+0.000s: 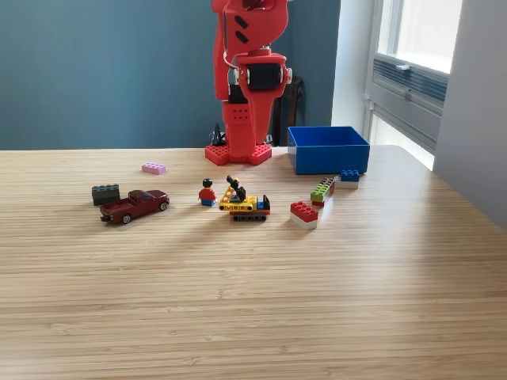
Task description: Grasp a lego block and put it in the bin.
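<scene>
Hanging folded at the table's back edge: red arm [249,79]
Gripper: pointing down at [239,141], opening unclear, nothing visibly held
Bin [328,150]: beside it, exterior view's right
Nearer camera: red block [303,214], green block [321,191], blue block [348,178], figure [207,192], yellow vehicle [244,203], truck [134,206]

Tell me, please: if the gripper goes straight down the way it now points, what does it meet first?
The gripper hangs folded against the arm, pointing down. Its line seems to end on the table in front of the red base, not on any lego piece, though depth is unclear in this single view.
</scene>
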Tool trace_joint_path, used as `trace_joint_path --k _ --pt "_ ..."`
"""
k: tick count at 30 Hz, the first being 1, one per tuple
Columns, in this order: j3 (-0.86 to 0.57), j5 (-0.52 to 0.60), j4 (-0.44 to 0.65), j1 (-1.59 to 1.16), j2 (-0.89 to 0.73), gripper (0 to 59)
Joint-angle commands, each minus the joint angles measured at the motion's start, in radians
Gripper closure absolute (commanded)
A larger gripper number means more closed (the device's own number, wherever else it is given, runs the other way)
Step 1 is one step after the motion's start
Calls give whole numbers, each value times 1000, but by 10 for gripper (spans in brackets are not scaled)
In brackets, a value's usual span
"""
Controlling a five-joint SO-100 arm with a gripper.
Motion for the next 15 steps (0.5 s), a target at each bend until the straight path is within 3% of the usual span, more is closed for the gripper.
trace_joint_path --k 1,7,15 --pt "9 -41 -49 -12 49 585" --pt "106 -51 -175 -23 49 585" --pt "152 199 -201 -147 49 585"
